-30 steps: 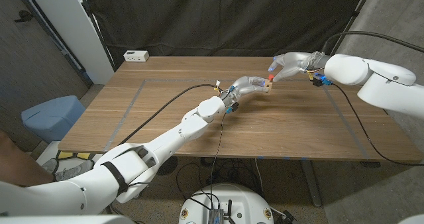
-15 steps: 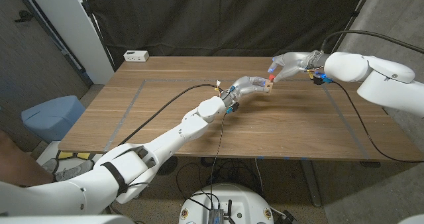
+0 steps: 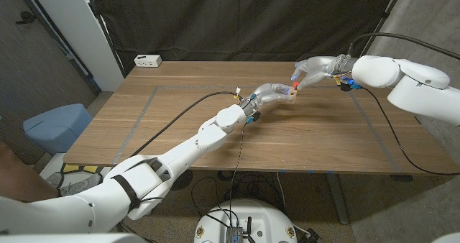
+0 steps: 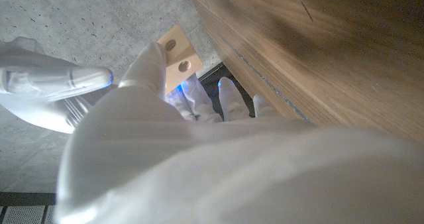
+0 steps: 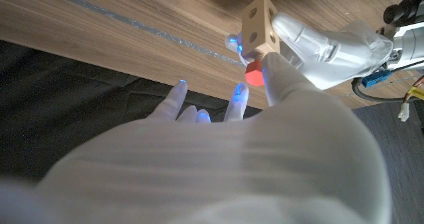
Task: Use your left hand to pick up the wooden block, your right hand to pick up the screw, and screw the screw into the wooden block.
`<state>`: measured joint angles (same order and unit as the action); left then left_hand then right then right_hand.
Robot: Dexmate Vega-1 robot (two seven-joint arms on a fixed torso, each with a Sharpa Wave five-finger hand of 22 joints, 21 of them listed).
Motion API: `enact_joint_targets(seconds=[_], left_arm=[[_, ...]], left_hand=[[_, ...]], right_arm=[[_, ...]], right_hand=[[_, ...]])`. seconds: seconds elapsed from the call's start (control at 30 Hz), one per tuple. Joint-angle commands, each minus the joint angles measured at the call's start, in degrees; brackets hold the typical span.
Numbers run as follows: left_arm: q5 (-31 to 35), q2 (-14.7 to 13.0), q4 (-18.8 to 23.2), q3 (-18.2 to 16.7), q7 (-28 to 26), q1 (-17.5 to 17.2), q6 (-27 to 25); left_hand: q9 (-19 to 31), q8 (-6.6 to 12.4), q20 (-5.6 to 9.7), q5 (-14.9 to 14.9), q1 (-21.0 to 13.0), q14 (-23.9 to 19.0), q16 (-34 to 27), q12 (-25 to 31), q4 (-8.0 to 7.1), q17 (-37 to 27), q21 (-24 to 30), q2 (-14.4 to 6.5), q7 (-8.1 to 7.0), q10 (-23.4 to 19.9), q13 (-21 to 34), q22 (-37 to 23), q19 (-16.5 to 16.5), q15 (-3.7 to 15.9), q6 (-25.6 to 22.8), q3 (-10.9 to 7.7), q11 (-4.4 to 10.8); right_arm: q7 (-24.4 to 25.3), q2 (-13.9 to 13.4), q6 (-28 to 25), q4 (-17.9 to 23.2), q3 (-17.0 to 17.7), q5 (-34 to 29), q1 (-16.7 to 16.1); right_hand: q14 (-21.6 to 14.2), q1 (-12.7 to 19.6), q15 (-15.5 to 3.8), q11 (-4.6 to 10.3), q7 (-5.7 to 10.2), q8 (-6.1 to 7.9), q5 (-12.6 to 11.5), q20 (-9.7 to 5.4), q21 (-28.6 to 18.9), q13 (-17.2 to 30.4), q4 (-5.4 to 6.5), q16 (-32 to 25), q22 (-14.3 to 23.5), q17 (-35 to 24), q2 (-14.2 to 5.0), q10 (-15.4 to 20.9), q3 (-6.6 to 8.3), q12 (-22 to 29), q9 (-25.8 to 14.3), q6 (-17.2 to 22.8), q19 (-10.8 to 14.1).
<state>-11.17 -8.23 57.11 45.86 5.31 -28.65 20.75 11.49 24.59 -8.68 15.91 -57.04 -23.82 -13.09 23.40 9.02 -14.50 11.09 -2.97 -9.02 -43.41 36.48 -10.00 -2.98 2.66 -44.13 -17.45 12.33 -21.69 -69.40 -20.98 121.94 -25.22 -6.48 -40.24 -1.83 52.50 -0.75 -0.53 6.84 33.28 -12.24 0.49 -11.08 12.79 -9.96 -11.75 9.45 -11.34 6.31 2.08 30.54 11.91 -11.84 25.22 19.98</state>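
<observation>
My left hand (image 3: 272,92) holds a small pale wooden block (image 3: 290,93) up above the middle of the table; two round holes show in the wooden block (image 4: 178,57) in the left wrist view. My right hand (image 3: 313,69) pinches a red-headed screw (image 3: 295,83) and presses it against the block's end. In the right wrist view the red screw head (image 5: 252,73) sits tight against the block (image 5: 258,25), with my left hand (image 5: 324,44) gripping the block from the far side and my right hand (image 5: 225,158) below.
The wooden table (image 3: 180,128) carries a taped rectangle outline. A white power strip (image 3: 147,60) lies at its far left corner. A blue bin (image 3: 56,126) stands on the floor to the left. Black curtains hang behind.
Both hands stay joined at the block and screw. My right hand has stayed in place; hardly anything differs.
</observation>
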Motion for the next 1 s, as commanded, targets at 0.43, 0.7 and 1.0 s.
enact_joint_targets(seconds=[0.43,0.7,1.0], left_arm=[[-0.47,1.55,-3.71,0.23,1.19,1.46,1.72],[-0.49,1.62,-4.08,0.15,1.14,1.61,1.86],[-0.61,1.82,-4.77,0.13,1.48,1.91,2.23]], left_hand=[[0.98,0.59,-0.17,0.26,0.40,-0.32,0.00,0.38,-0.34,-0.20,0.32,-1.53,-0.72,-0.47,0.11,-0.29,-0.29,4.79,-2.56,-0.26,0.00],[0.99,0.57,-0.05,0.26,0.40,-0.27,0.03,0.34,-0.32,-0.19,0.30,-1.49,-0.63,-0.48,0.10,-0.29,-0.23,4.77,-2.53,-0.26,0.02],[0.99,0.57,-0.10,0.27,0.41,-0.24,0.04,0.29,-0.33,-0.19,0.29,-1.47,-0.70,-0.41,0.10,-0.29,-0.20,4.91,-2.56,-0.25,0.01]], right_arm=[[-1.22,1.98,1.54,-2.55,-0.66,-1.00,1.37],[-1.93,2.48,1.64,-2.96,-1.07,-1.24,2.00],[-2.19,2.56,1.26,-2.85,-1.08,-1.17,2.02]], right_hand=[[-1.76,0.75,-0.95,-0.67,-1.33,1.31,0.71,-4.02,-0.54,0.04,0.69,-0.89,0.22,-0.32,-0.17,2.01,-0.51,0.58,-0.42,2.61,2.12],[-2.17,0.91,-1.03,-0.73,-1.44,1.76,0.80,-4.59,-0.50,0.03,0.70,-1.01,0.20,-0.36,-0.42,2.41,-0.62,0.66,-0.50,3.62,2.44],[-2.64,1.08,-1.27,-0.88,-1.62,2.40,0.88,-4.86,-0.47,0.02,0.71,-1.15,0.18,-0.45,-0.66,2.80,-0.72,0.71,-0.77,4.69,2.86]])
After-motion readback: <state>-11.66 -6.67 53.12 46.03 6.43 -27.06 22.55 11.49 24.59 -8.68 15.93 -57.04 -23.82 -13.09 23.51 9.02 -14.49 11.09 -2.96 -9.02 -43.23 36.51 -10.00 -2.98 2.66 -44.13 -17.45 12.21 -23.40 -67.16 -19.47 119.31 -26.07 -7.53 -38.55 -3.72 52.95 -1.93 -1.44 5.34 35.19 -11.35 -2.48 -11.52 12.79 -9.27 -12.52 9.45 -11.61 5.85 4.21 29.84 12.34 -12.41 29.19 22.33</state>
